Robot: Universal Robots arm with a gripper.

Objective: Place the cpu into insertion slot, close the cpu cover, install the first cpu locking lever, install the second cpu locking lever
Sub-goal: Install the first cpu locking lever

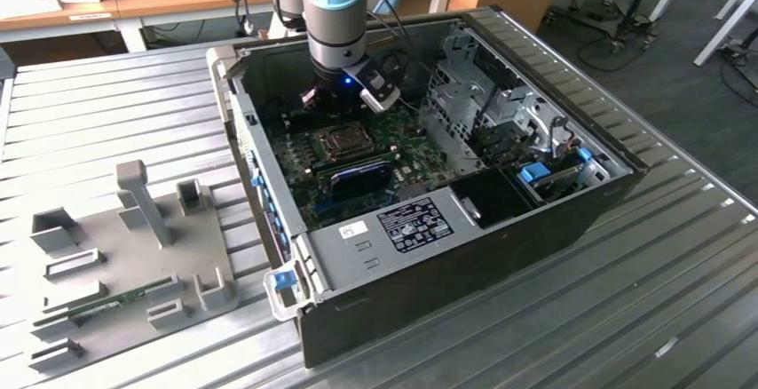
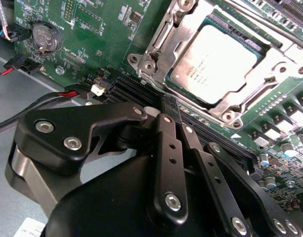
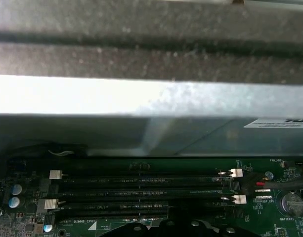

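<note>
Already, the cpu (image 2: 213, 61) sits under the lowered cpu cover (image 2: 160, 40).

Case wall (image 3: 141, 98): grey metal with one bright band, standing along the board's edge.
Label (image 3: 277, 122): white, on the wall.
Motherboard (image 3: 270, 217): green.
Memory slots (image 3: 141, 190): four, black, lying parallel to the wall.
Latches (image 3: 236, 173): white, at the slot ends.
Capacitors (image 3: 14, 189): several, blue-topped, beside one end of the slots.
Coin battery (image 3: 292, 201): beyond the other end, near a red-and-black wire plug (image 3: 260, 185).
</note>
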